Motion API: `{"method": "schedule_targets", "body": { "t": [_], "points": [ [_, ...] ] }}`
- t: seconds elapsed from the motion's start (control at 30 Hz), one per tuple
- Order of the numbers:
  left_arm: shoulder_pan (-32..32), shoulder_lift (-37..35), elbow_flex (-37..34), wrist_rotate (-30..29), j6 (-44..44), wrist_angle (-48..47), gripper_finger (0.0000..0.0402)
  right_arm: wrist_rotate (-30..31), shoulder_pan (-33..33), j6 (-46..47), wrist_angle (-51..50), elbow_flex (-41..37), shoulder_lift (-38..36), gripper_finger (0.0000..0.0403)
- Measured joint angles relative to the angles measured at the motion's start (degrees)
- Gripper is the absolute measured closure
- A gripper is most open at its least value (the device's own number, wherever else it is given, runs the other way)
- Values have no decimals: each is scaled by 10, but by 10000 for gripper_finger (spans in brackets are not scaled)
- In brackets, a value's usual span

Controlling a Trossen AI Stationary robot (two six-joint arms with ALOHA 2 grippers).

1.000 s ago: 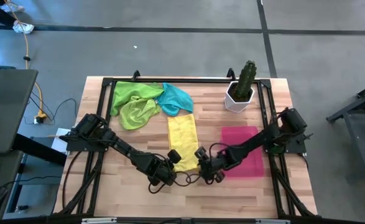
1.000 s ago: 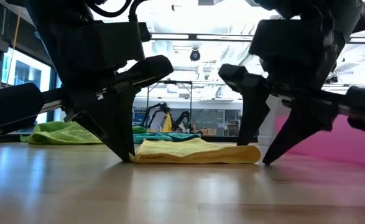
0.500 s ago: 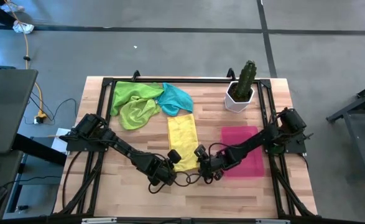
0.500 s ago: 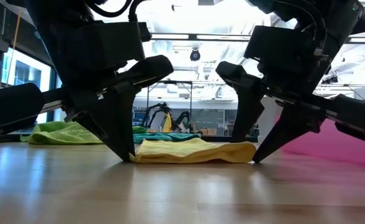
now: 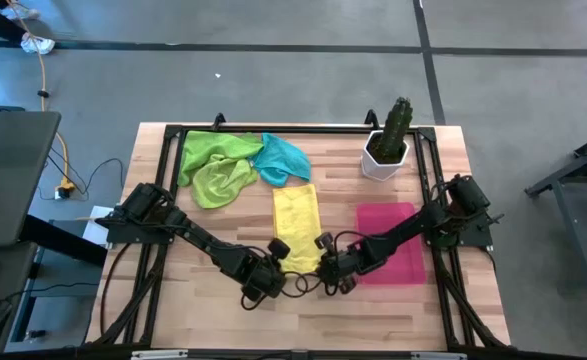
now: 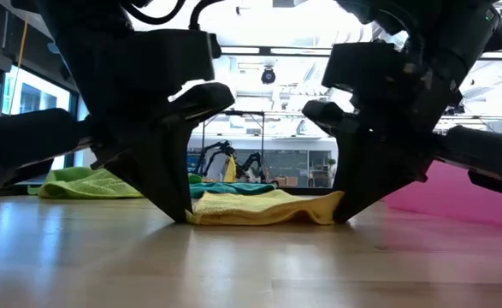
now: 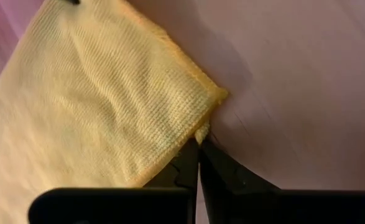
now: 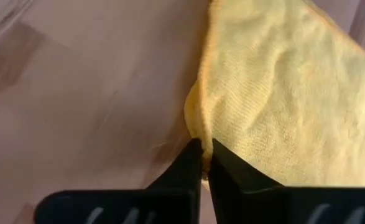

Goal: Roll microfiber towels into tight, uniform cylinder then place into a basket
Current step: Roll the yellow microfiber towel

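Observation:
A yellow towel (image 5: 295, 222) lies flat at the table's middle, its near edge (image 6: 263, 211) facing the low camera. My left gripper (image 5: 279, 260) is shut at the towel's near left corner. My right gripper (image 5: 320, 262) is shut at its near right corner. Two lime green towels (image 5: 213, 165) and a teal towel (image 5: 285, 158) lie crumpled at the far left. The pink basket (image 5: 393, 240) sits to the right of the yellow towel. My left gripper pinches the yellow towel's near left corner (image 7: 202, 132) between its two fingertips (image 7: 188, 163), slanting down from the near left. The towel lies on the table. My right gripper pinches the towel's right edge at the near corner (image 8: 194, 127) between its fingertips (image 8: 189, 158), slanting down from the near right. The edge bulges a little in front of the tips.
A white pot with a green cactus (image 5: 388, 140) stands at the far right, behind the basket. A black frame (image 5: 273, 130) runs round the table's edges. Bare wood (image 5: 303, 315) lies between the grippers and the near edge.
My right gripper has moved a little toward the table's left, onto the yellow towel's near right corner, and has shut on it. That corner has been pushed slightly inward. Both grippers have rolled a little. The left gripper has stayed shut on its corner.

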Motion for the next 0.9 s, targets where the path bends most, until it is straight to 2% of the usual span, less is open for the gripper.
{"method": "schedule_targets", "body": {
  "t": [0.13,0.23,0.43,0.57,0.73,0.9],
  "points": [
    [0,-2,0,4,-89,0,399,-9,-1,52,1,0,-3,395],
    [0,-2,5,17,-139,-7,399,-14,-2,54,-2,-1,-8,400],
    [0,1,18,18,-177,-14,394,-13,-3,39,-3,-1,-12,401],
    [-5,1,30,15,-144,-36,367,-22,-3,42,-3,-1,-12,401],
    [-19,1,34,-1,-83,-36,307,-23,-3,53,-3,-1,-12,401],
    [-34,1,34,-100,33,-44,255,-24,-3,56,-4,-1,-13,401]
  ]
}}
